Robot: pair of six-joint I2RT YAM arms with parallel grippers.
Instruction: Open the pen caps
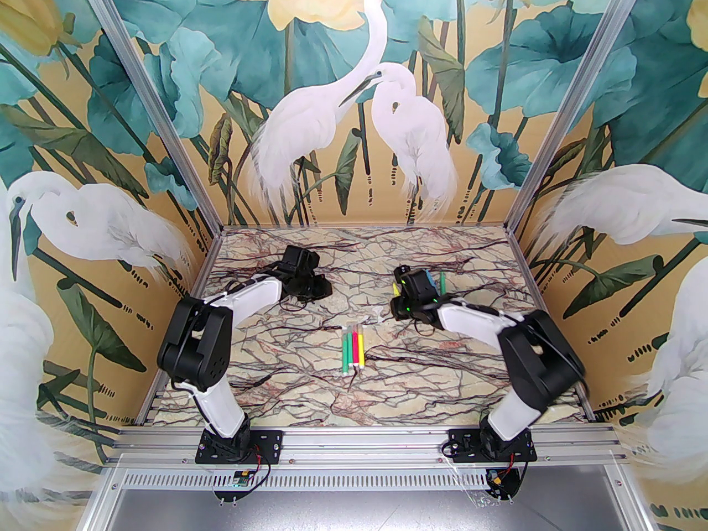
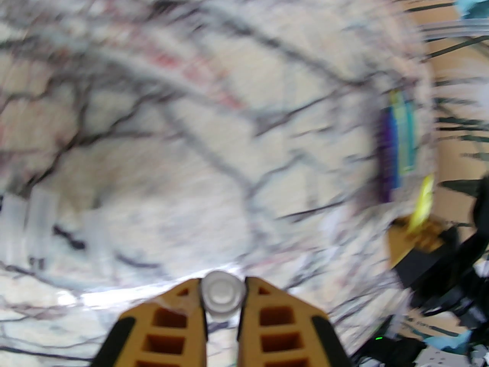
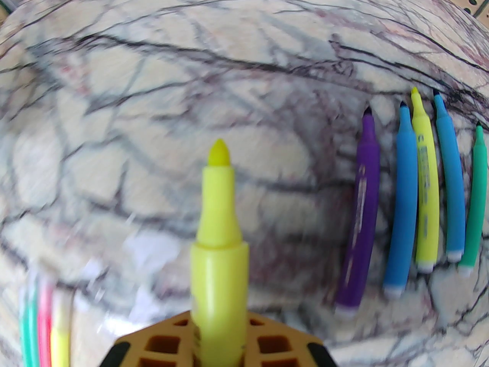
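A small clear, translucent plastic cap (image 2: 222, 294) is pinched end-on in the left gripper (image 2: 223, 281), whose orange-yellow fingers (image 2: 263, 319) are pressed against its two sides. A bright yellow marker pen (image 3: 217, 224) is clamped by its lower body in the right gripper (image 3: 219, 321), with its bare felt tip pointed toward twelve o'clock in the right wrist view. At three o'clock of that pen, five uncapped pens (image 3: 401, 205) are laid side by side on the veined marble-patterned table (image 1: 265, 363): purple, blue, yellow, blue and green, all tips toward twelve o'clock. In the top view a row of green, pink and yellow pens (image 1: 352, 349) is laid near the table's middle. A few loose clear caps (image 1: 376, 314) are seen at one o'clock of that row, just beside it.
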